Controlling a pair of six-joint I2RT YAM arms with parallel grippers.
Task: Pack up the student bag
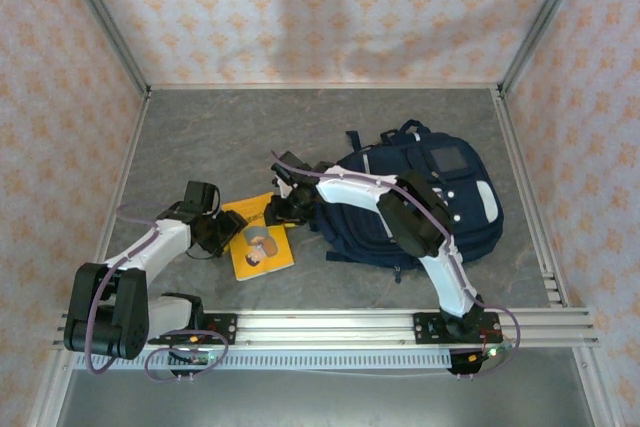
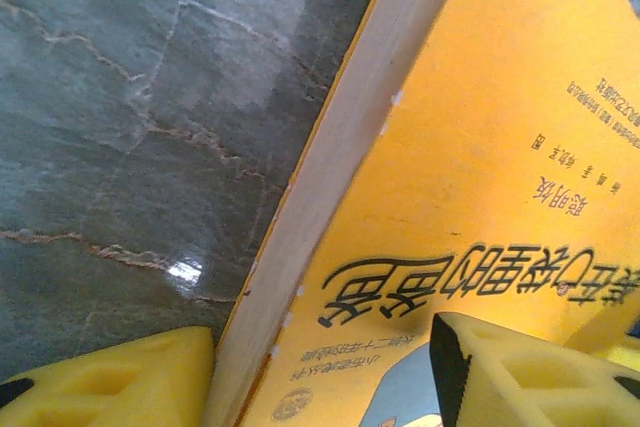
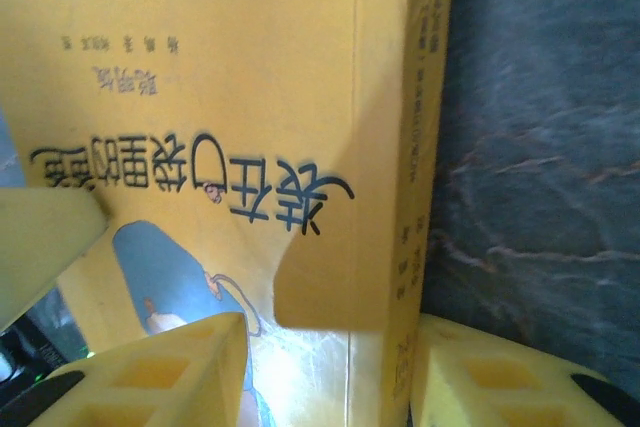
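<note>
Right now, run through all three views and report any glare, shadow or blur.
Top external: even light, a faint shadow on the back wall. Left wrist: a small glare spot on the table; the book print stays legible. Right wrist: a dark shadow patch lies across the book's cover, with washed-out glare below it.

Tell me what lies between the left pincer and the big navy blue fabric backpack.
In the top view, a flat yellow paperback book lies between the left pincer and the navy blue fabric backpack, with the right pincer at the book's far edge.
</note>
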